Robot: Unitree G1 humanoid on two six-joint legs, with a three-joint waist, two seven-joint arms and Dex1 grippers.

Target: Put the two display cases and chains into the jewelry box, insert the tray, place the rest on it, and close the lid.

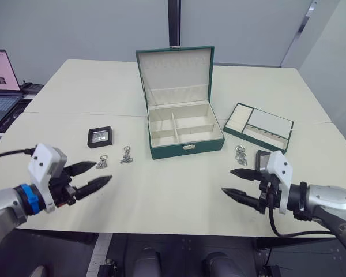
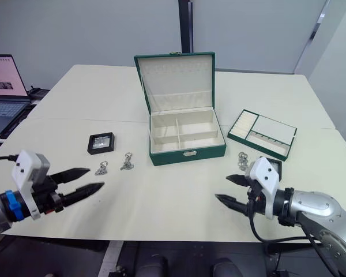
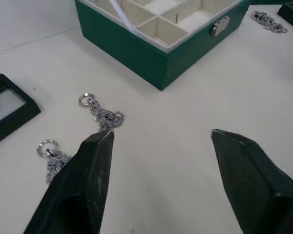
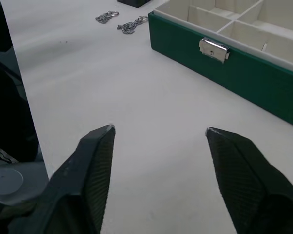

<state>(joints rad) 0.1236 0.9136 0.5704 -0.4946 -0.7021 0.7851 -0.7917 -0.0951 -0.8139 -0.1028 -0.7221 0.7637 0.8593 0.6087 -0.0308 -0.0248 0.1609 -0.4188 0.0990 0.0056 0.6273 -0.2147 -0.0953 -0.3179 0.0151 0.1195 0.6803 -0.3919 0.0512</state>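
The dark green jewelry box (image 1: 172, 151) stands open mid-table, its cream compartments bare and its lid (image 1: 174, 72) upright. The tray (image 1: 269, 120) lies to its right. One black display case (image 1: 100, 137) lies left of the box, with two chains (image 1: 102, 161) (image 1: 126, 154) in front of it. A second display case (image 1: 263, 156) shows partly behind my right gripper, beside another chain (image 1: 240, 154). My left gripper (image 1: 102, 172) hovers open just short of the left chains (image 3: 101, 113). Over the table's front right, my right gripper (image 1: 228, 181) is open and holds nothing.
An open laptop (image 1: 0, 86) sits at the far left on a neighbouring surface. The table's front edge runs just under both grippers. A seam crosses the table behind the display case and under the tray.
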